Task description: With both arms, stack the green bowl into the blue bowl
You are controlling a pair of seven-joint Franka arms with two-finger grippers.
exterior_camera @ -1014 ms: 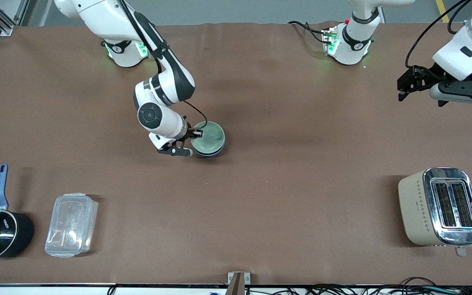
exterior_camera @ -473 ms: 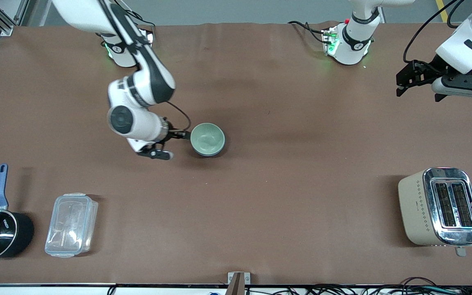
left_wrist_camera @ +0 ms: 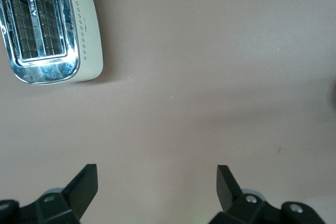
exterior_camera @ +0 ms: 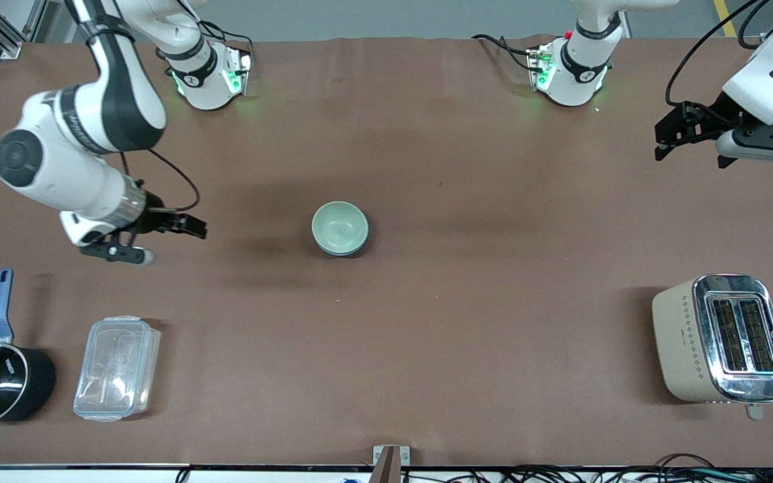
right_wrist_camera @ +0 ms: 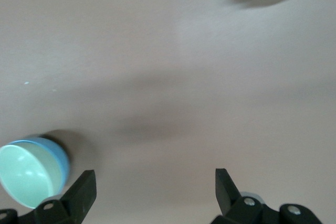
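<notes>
Bowls sit nested mid-desk [exterior_camera: 427, 322]: the green bowl [exterior_camera: 339, 226] rests inside the blue bowl [exterior_camera: 359, 245], whose darker rim shows around it. The right end effector [exterior_camera: 188, 226], fingers spread and empty, hangs over bare desk toward the right arm's end, well apart from the stack. The left end effector [exterior_camera: 665, 137], also spread, waits over its own end. Stacking looks done; a good retreat keeps both arms high, away from the bowls.
</notes>
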